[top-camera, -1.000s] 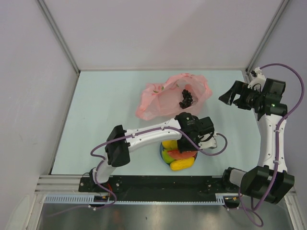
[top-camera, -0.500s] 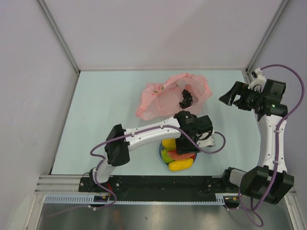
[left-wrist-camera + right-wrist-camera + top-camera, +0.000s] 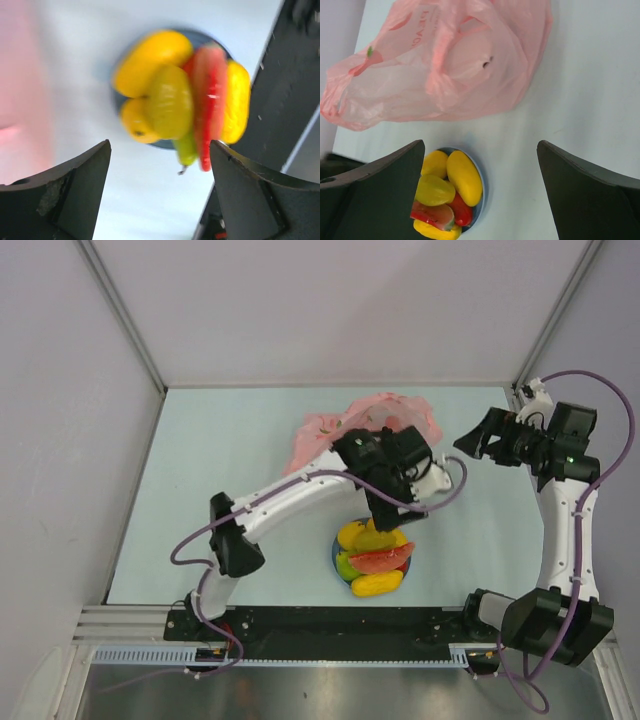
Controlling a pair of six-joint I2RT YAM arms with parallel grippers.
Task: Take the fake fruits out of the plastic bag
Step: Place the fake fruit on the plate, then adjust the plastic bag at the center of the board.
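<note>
Pale table (image 3: 200,490): plastic bag (image 3: 445,75) lying far side, fake fruits (image 3: 170,100) sitting on blue plate (image 3: 483,195). Left gripper (image 3: 160,165) hovering nearby, jaws apart, empty; right gripper (image 3: 480,150) gaping aside. Next reach: entering bag mouth, avoiding film.

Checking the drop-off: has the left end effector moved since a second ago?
Yes. In the top view the left end effector has shifted back from over the blue plate, toward the plastic bag.

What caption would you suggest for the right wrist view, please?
Right gripper, open, looks down on the crumpled pink plastic bag and the fake fruits piled on a blue plate.
</note>
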